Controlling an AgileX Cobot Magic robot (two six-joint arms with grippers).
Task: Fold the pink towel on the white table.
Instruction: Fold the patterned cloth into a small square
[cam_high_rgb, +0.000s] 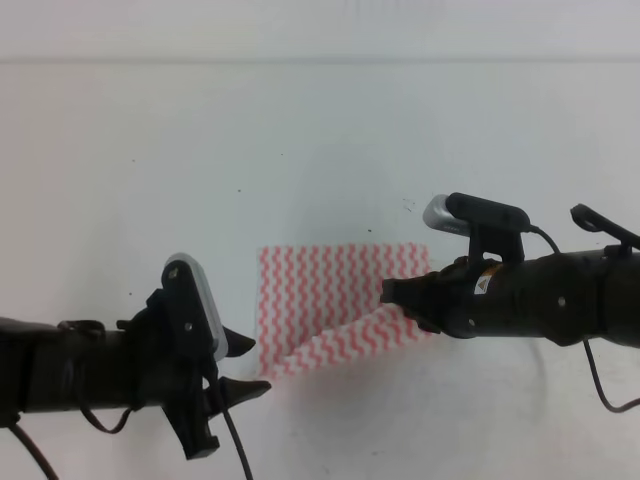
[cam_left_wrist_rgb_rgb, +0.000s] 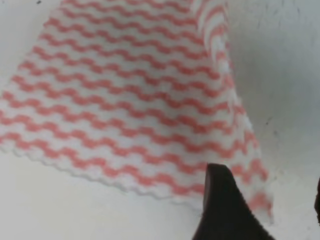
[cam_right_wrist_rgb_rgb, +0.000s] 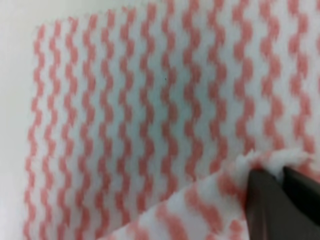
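White tabletop; my right end effector clamps towel corner, lifted for folding toward 9 o'clock; left end effector apart, idle.

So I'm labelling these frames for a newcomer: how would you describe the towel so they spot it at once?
Start from the white table that fills the overhead view and look between the two dark arms. There lies the pink towel, a thin cloth with pink-red and white zigzag stripes, one corner lifted by the right tool. It is the only patterned thing in view.
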